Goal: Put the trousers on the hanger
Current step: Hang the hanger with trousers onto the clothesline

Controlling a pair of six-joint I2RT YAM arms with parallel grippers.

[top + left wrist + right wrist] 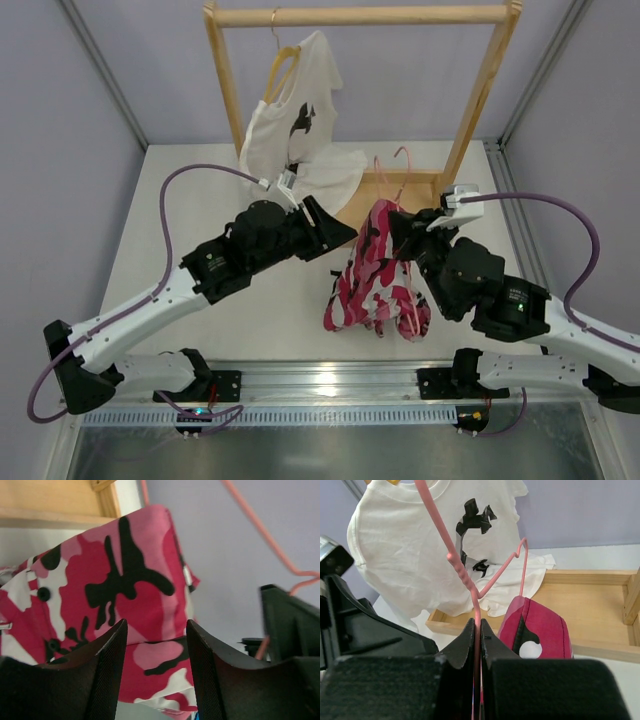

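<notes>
**Top view.** The pink, white and black camouflage cloth trousers (pixel 372 275) hang in a bunch above the middle of the white counter (pixel 250 310). The thin pink wire hanger (pixel 398 170) sticks out at their 12 o'clock. The trousers hang on the wire. The left end effector (pixel 338 232) is just beside the top of the trousers, at their 9 o'clock. The right end effector (pixel 402 232) is up against them at 3 o'clock. A light wooden rack (pixel 360 15) stands at the 12 o'clock end of the counter. A white T-shirt with a black print (pixel 290 130) hangs on it, at 11 o'clock from the trousers.

**Left wrist view.** The left end effector (pixel 156 630) is spread apart, with nothing between its two black fingers (pixel 112 670). The trousers (pixel 135 580) fill the view just past them. The hanger (pixel 265 535) wire runs by at 2 o'clock.

**Right wrist view.** The right end effector (pixel 477 627) is pressed together and pinches the hanger (pixel 465 575) wire. The wire goes up to 12 o'clock. The top fold of the trousers (pixel 540 630) is just beside the wire, at 3 o'clock. The T-shirt (pixel 410 565) is at 11 o'clock.
</notes>
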